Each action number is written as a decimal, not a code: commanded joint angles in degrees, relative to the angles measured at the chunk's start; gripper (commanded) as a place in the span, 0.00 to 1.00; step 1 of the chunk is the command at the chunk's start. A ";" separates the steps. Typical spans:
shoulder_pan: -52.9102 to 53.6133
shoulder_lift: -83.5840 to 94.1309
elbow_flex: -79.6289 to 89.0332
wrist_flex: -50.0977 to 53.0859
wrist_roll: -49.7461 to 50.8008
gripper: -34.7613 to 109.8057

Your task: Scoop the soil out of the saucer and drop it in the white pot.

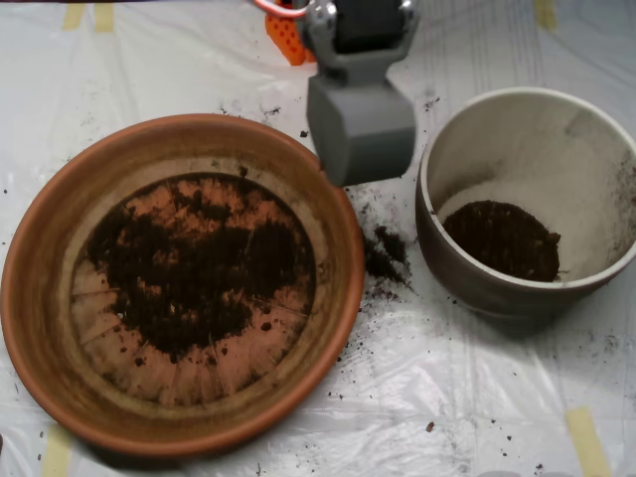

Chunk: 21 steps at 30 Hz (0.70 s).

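Note:
The terracotta saucer fills the left half of the overhead view, with dark soil spread thinly over the middle of its base. To the right stands the white pot, with a round patch of soil at its bottom. My grey scoop hangs between the two, over the saucer's upper right rim and just left of the pot. Its two shells look closed together; whatever is inside is hidden.
Spilled soil lies on the white plastic sheet between saucer and pot, with loose crumbs scattered around. An orange block sits at the top. Yellow tape strips hold the sheet.

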 commanded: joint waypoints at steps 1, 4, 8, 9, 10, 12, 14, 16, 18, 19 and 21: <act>-7.73 0.44 -8.79 2.46 -0.53 0.24; -12.48 -3.25 -13.36 4.83 -1.32 0.24; -16.44 -8.88 -17.75 8.70 -4.13 0.24; -16.88 -10.46 -18.72 9.76 -4.39 0.24; -17.23 -12.30 -20.21 11.07 -4.13 0.24; -17.58 -16.61 -23.73 14.41 -3.60 0.35; -17.84 -17.84 -23.55 14.77 -3.87 0.48; -18.02 -17.31 -21.62 13.89 -3.78 0.52; -18.37 -16.61 -20.48 13.45 -3.69 0.55; -18.54 -16.52 -20.30 13.45 -3.78 0.56; -18.72 -16.44 -20.30 13.62 -3.87 0.57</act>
